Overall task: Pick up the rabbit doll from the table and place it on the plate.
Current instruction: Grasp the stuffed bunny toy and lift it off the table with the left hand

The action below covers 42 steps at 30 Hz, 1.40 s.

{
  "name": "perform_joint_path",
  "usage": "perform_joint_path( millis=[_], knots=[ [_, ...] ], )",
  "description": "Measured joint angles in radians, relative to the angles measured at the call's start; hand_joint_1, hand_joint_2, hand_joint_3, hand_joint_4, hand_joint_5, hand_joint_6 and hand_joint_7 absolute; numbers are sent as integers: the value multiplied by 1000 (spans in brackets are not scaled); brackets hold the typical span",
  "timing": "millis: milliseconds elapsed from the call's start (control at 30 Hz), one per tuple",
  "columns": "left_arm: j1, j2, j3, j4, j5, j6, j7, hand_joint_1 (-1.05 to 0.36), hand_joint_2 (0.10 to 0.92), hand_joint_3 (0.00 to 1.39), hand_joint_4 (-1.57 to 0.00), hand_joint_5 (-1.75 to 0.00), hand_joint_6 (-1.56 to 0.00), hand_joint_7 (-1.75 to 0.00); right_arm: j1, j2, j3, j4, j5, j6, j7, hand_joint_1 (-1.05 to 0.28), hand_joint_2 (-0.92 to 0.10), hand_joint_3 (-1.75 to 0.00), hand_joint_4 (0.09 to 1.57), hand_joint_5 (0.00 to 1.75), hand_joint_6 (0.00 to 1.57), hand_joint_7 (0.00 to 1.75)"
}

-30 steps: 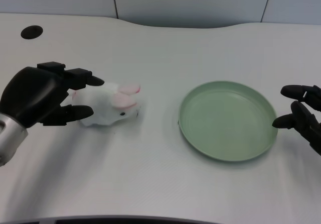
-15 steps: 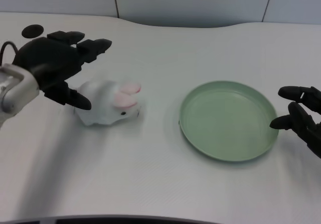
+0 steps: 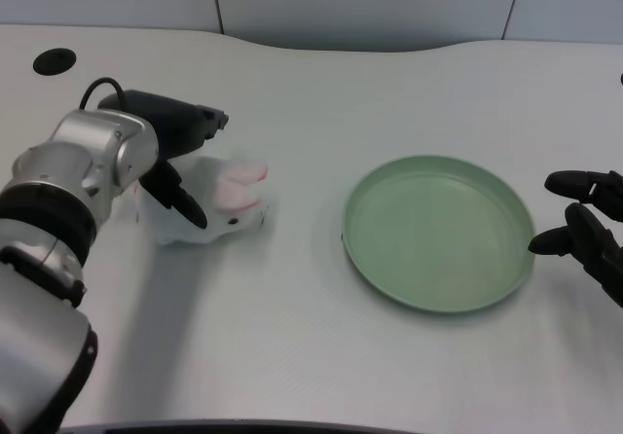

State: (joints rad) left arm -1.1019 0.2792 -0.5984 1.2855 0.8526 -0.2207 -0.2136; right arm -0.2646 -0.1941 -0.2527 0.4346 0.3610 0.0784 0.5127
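The green plate (image 3: 438,233) sits on the white table (image 3: 292,337) right of centre, and there is nothing in it, just its bare shallow dish and raised rim. The rabbit doll (image 3: 219,200) is not in it: it lies on the table well to the plate's left, white with pink ears, its face turned toward the plate. The left hand (image 3: 173,147) is down over the doll from the upper left, with the silver forearm (image 3: 83,176) reaching in from the left edge. 1 dark finger lies across the doll's near side and the others stretch past its far side, clear of it. A dark round hole (image 3: 54,61) marks the table's far left corner.
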Motion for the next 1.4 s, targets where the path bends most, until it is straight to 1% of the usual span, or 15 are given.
perform_joint_path(
  millis=[133,300,467,700,767,833,867,1000,1200,1233,1267,1300,1333,1367,1400],
  knots=[
    [0,-29,-28,46,5,41,16,-1047,871,0,-44,-24,-65,-27,15,1,0,-33,3,11,-1,-301,-921,-574,176,1505,218,1139],
    [0,-39,-50,67,6,74,16,-1038,859,0,-40,-22,-67,-21,37,3,0,-41,5,12,2,-308,-921,-568,179,1506,220,1139],
    [9,-39,-90,77,28,75,89,-991,837,2,-26,-13,-60,-7,44,3,-1,-47,5,10,10,-314,-921,-556,181,1507,231,1144],
    [54,-39,-89,82,14,67,203,-945,850,4,-32,-13,-37,-1,60,2,-3,-71,8,11,11,-310,-921,-570,165,1540,238,1152],
    [70,-40,-83,83,4,67,236,-905,840,3,-57,-24,-51,-7,66,2,-6,-71,13,12,14,-311,-921,-578,156,1548,235,1151],
    [80,-42,-76,84,-5,67,260,-873,842,4,-66,-27,-55,-7,68,2,-10,-71,25,12,23,-315,-921,-582,151,1552,234,1151],
    [85,-43,-72,84,-8,68,266,-846,837,2,-93,-38,-65,-11,68,2,-12,-71,27,12,25,-319,-921,-582,152,1558,235,1152],
    [95,-54,-57,86,-25,73,267,-806,837,1,-141,-52,-93,-17,72,2,-13,-71,31,12,33,-331,-921,-569,157,1564,224,1149],
    [95,-58,-55,86,-33,77,267,-799,837,1,-151,-43,-100,-11,75,2,-14,-73,32,12,34,-332,-921,-564,160,1562,221,1149],
    [96,-59,-56,86,-32,78,279,-648,812,0,-332,-120,-350,-72,77,1,-14,-75,33,12,34,-325,-921,-564,153,1556,219,1149],
    [98,-60,-57,86,-30,80,306,-540,816,2,-451,-291,-522,-147,81,1,-14,-84,33,14,34,-323,-921,-555,151,1551,222,1149],
    [101,-62,-60,86,-28,84,342,-426,823,2,-388,-905,-522,-549,85,1,-14,-96,33,17,34,-321,-921,-548,150,1546,225,1148],
    [104,-65,-65,86,-25,88,383,-372,837,3,-340,-1210,-437,-859,89,1,-14,-106,33,21,32,-319,-921,-544,151,1540,228,1147],
    [106,-68,-68,87,-19,88,419,-333,848,3,-336,-1392,-399,-1047,91,1,-14,-113,33,26,29,-316,-921,-543,153,1536,230,1146],
    [109,-71,-72,87,-11,86,453,-278,851,2,-387,-1550,-425,-1206,93,1,-14,-119,33,30,24,-308,-921,-556,162,1532,228,1140]
  ],
)
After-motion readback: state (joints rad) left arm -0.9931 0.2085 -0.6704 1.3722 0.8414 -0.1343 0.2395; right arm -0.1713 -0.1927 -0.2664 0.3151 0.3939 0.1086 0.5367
